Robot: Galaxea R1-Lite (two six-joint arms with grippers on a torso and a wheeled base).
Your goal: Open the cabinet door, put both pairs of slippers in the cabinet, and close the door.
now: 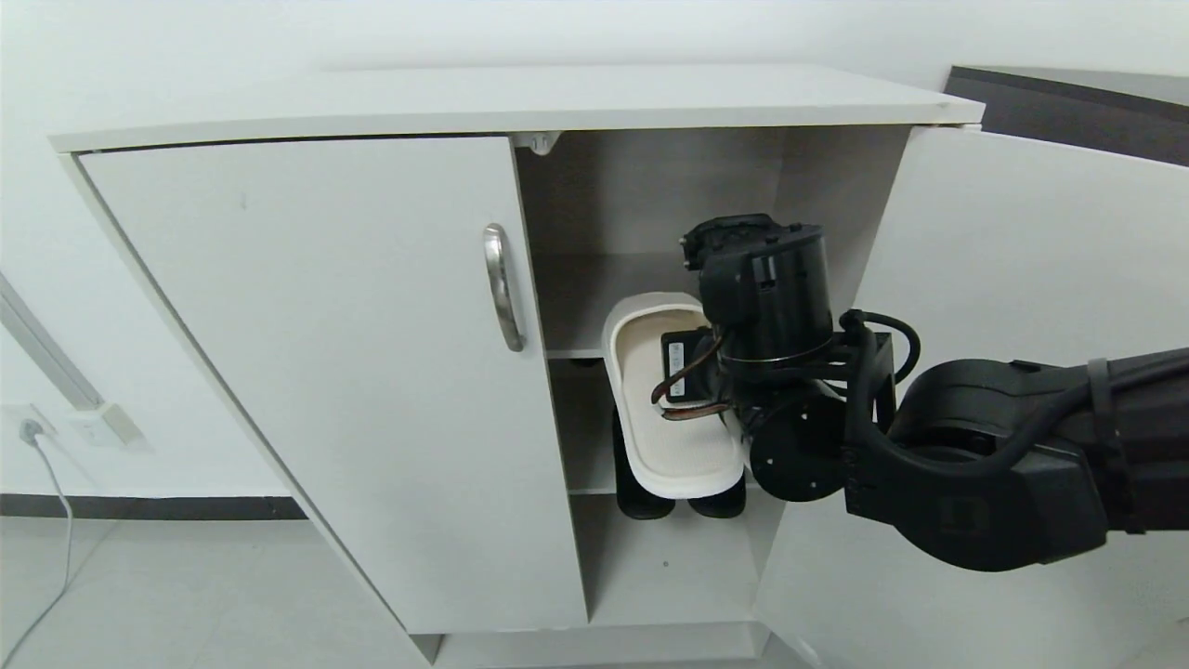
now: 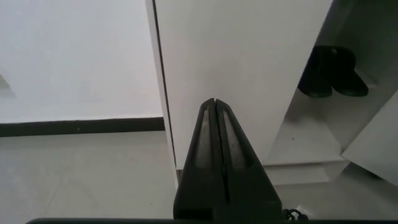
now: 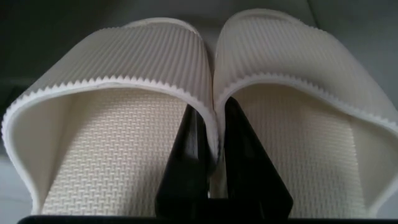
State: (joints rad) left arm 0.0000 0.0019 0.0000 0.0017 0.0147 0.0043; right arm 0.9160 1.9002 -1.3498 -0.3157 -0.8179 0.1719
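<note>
Cream foam slippers, ribbed across the straps, hang in the open right half of the cabinet, at mid-shelf height, above the black pair lying flat lower down. Right hand is clamped on both inner side walls, pinched together. Judged light, soft and compressible; that paired edge is the sound hold, though the soles may splay. Left hand is closed, empty, near the shut left door.

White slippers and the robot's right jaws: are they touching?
Touching. In the right wrist view, the right gripper pinches the white slippers by their adjoining inner edges.
</note>
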